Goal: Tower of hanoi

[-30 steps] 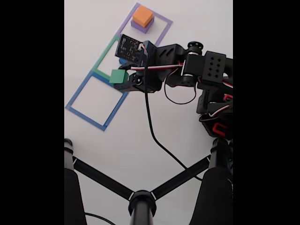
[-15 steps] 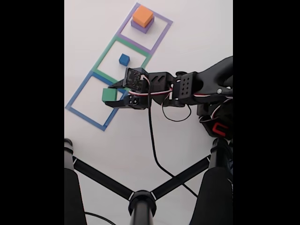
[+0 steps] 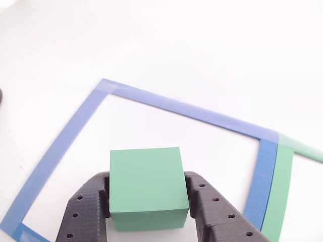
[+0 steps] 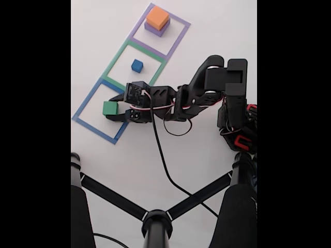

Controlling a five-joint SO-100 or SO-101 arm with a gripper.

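Note:
The green block [image 3: 146, 186] sits between my gripper's [image 3: 147, 182] two black fingers [image 3: 83, 212], which press against its left and right sides; the gripper is shut on it. In the fixed view the green block [image 4: 109, 108] is low inside the blue square outline [image 4: 88, 99], with the gripper [image 4: 109, 109] reaching in from the right. The small blue block [image 4: 137, 65] lies alone in the green outline [image 4: 115, 59]. In the purple outline [image 4: 178, 40], the orange block [image 4: 158, 17] rests on the purple block [image 4: 155, 30].
The blue outline [image 3: 60, 146] frames white table ahead of the block, and the green outline [image 3: 285, 186] borders it on the right. Black stand legs [image 4: 156, 222] cross the bottom of the fixed view. A black cable [image 4: 165, 165] trails from the arm.
The arm has swung the green block from beside the green outline down and left into the blue outline, lowering it toward the table. The other blocks have stayed put.

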